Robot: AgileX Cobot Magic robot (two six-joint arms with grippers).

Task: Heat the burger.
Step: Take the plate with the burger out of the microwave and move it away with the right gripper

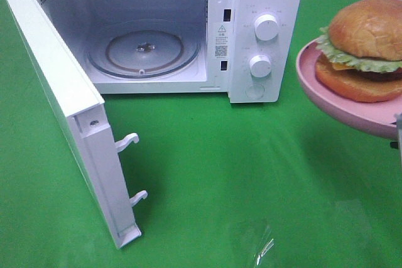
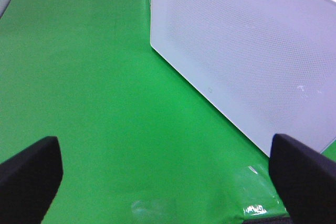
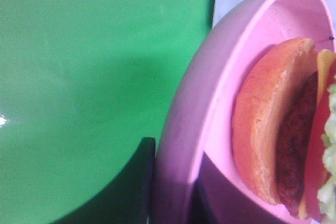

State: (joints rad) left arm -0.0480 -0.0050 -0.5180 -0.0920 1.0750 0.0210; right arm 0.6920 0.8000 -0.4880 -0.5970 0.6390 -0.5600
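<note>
Lab-style test setup: green cloth [image 1: 251, 174] over tabletop, lone white microwave [image 1: 264, 36], no kitchen fittings.

Nothing legible is showing anywhere. The microwave [image 1: 188, 29] is carrying a warning-triangle sticker with a QR code [image 1: 221, 40] on its inner front frame, print too small to read. Markings around the two dials [image 1: 266, 27] are coming through too faint to read.

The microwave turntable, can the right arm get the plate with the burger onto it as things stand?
Probably yes. The microwave door is swung wide open, the glass turntable looks bare, and the pink plate with the burger is held up to the right of the oven, with nothing visible between it and the opening.
</note>
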